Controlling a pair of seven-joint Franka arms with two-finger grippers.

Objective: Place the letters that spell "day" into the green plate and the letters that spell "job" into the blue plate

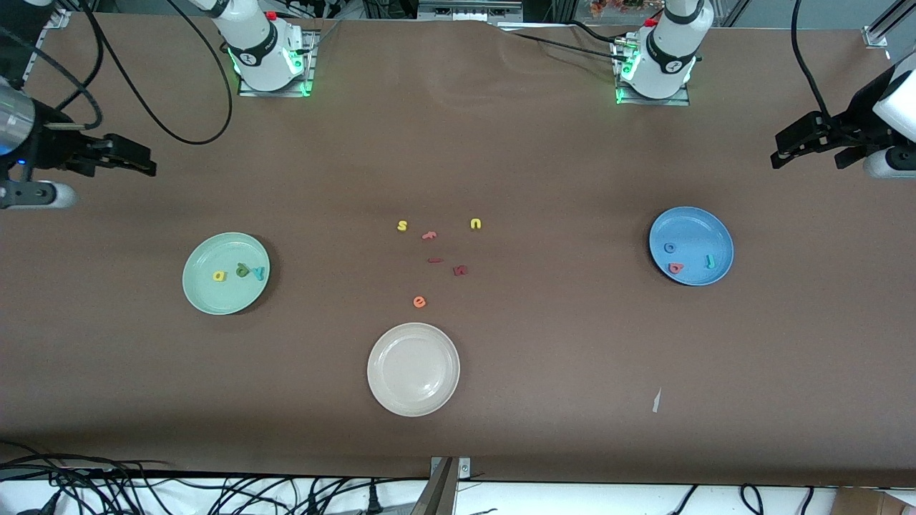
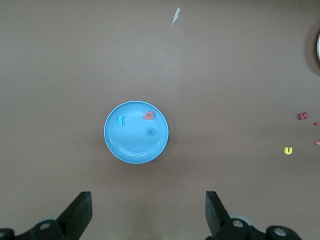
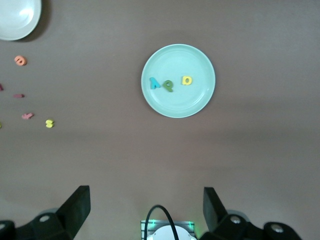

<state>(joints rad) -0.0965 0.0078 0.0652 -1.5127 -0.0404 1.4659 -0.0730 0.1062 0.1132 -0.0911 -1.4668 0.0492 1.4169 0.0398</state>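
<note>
A brown tabletop [image 1: 501, 143] holds three round plates and small foam letters. The green plate [image 1: 204, 293] sits toward the right arm's end. On it, in a row, lie a yellow "a" [image 1: 219, 275], a dark green "d" [image 1: 242, 270] and a teal "y" [image 1: 257, 272]. The blue plate [image 1: 708, 232] sits toward the left arm's end. On it lie a blue "o" [image 1: 670, 247], a salmon "b" [image 1: 675, 268] and a teal "j" [image 1: 709, 261].

Between the two plates, loose letters lie scattered: a yellow "s" [image 1: 402, 226], a yellow "u" [image 1: 476, 224], an orange "e" [image 1: 419, 302] and three red letters [image 1: 460, 270]. A cream plate [image 1: 413, 369] sits nearer the front camera than these, with nothing on it.

The left gripper [image 1: 812, 139] hangs over bare tabletop at the left arm's end, jaws wide apart, holding nothing. The right gripper [image 1: 122, 157] hangs over bare tabletop at the right arm's end, also wide apart and holding nothing.
</note>
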